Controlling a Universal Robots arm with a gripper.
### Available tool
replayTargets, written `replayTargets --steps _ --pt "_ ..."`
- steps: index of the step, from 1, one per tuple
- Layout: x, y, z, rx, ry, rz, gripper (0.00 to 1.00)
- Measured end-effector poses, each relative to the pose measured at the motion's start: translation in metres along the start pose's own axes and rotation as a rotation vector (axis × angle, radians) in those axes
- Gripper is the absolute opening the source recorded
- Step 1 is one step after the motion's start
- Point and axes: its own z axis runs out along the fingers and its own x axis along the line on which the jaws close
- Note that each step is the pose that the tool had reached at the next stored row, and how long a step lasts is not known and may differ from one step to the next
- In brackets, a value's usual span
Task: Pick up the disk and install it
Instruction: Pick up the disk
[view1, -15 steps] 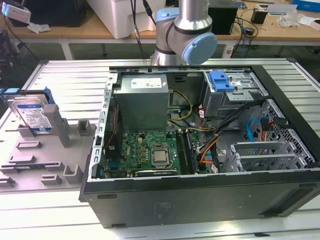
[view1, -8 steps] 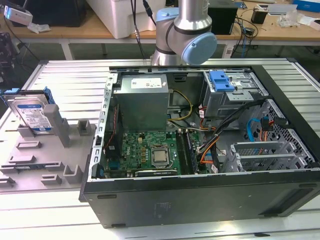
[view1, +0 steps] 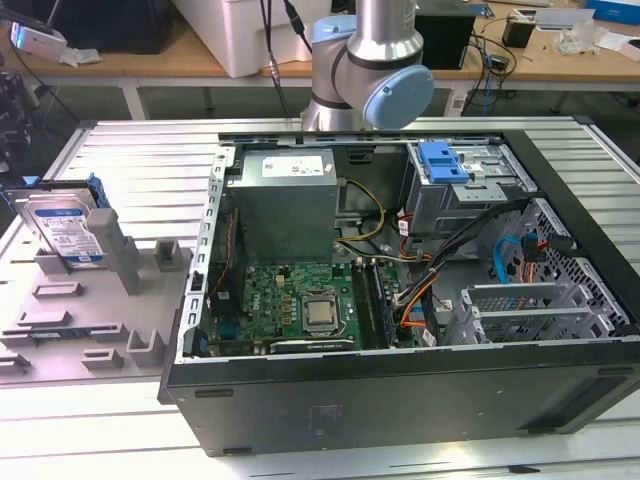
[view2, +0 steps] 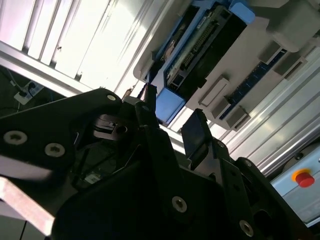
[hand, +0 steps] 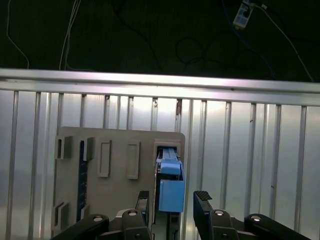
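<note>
The disk (view1: 65, 228) stands on edge in a slot of the grey fixture tray (view1: 90, 320), at the exterior view's left; its white-and-blue label faces the camera. In the first wrist view it is edge-on, a blue strip (hand: 170, 190), and my gripper (hand: 173, 205) is open with one black finger showing on either side of that strip, apart from it. In the second wrist view the disk (view2: 200, 47) shows its dark board side and a blue rail end (view2: 167, 107), with the open gripper (view2: 172, 122) close to that end. Nothing is held.
An open computer case (view1: 400, 400) fills the exterior view's middle and right, with a metal drive cage topped by a blue bracket (view1: 445, 160), a power supply (view1: 285, 195), a motherboard (view1: 300, 305) and loose cables. The ribbed metal table (view1: 140, 150) carries everything. A red button (view2: 302, 177) shows nearby.
</note>
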Motion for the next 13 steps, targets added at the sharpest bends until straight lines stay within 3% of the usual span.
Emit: replayTargets --steps 13 --pt "-0.0006 -0.0001 0.0089 0.0001 0.0000 0.000 0.48"
